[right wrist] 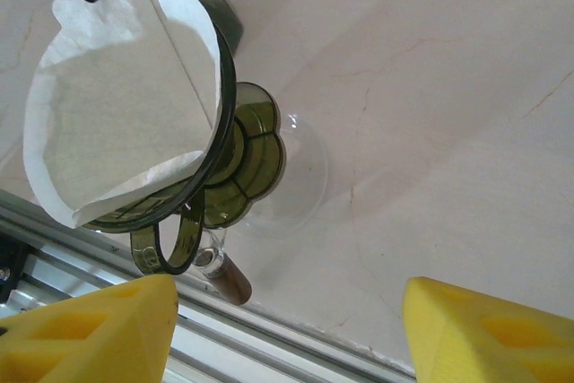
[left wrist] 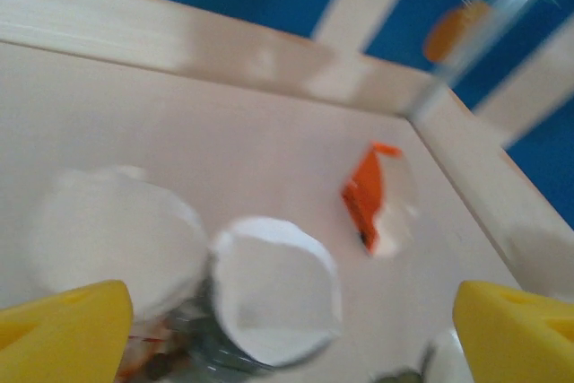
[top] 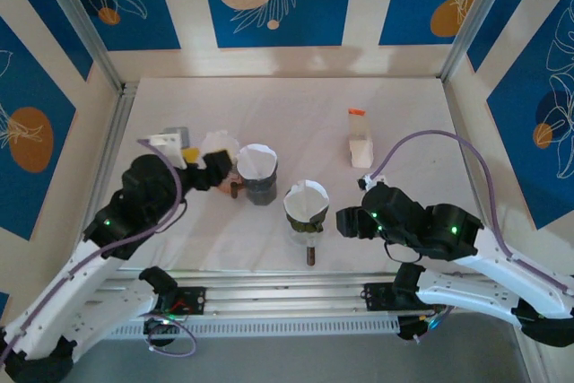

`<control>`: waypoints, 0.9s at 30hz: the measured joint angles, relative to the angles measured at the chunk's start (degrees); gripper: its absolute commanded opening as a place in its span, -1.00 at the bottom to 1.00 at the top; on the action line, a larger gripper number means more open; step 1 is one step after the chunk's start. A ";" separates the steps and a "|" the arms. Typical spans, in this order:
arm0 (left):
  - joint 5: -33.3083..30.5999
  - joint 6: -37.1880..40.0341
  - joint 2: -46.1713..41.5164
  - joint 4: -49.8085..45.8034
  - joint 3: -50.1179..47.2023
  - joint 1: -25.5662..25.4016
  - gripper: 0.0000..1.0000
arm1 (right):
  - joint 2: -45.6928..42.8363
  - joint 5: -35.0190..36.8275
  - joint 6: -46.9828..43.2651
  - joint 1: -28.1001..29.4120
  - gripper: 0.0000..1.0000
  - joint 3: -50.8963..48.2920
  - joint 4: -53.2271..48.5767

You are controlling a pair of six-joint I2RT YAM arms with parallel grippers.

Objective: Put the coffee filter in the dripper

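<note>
While the right arm is held well above the tabletop, the right gripper hangs open and empty beside the dripper, the coffee filter seated inside it. The left gripper, spread wide and holding nothing, faces a second lined dripper, blurred in its wrist view; the overhead camera shows it sharply.
</note>
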 measured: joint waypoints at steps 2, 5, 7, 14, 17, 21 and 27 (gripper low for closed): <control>0.72 -0.39 0.15 -0.50 0.00 5.90 0.48 | -0.68 0.31 0.00 0.02 0.33 -0.37 0.61; 4.50 -3.32 2.08 0.48 -1.05 17.49 0.18 | -1.46 0.52 -0.04 0.07 0.33 -0.96 1.53; 8.07 -6.05 3.96 2.97 -3.76 25.27 0.00 | -1.99 0.74 -0.09 0.24 0.33 -1.18 2.21; 16.46 -14.60 18.25 13.68 -14.60 34.38 -0.75 | -3.28 0.94 -0.70 0.39 0.33 -2.12 3.93; 18.82 -17.27 24.65 18.10 -16.74 34.42 -1.00 | -3.28 1.07 -1.14 0.42 0.33 -2.12 4.50; 20.94 -20.02 31.52 25.57 -17.31 34.51 -1.00 | -3.28 1.40 -1.55 0.42 0.33 -2.12 4.79; 24.17 -25.86 40.76 39.45 -20.48 34.51 -1.00 | -3.30 1.90 -1.84 0.42 0.33 -2.12 4.87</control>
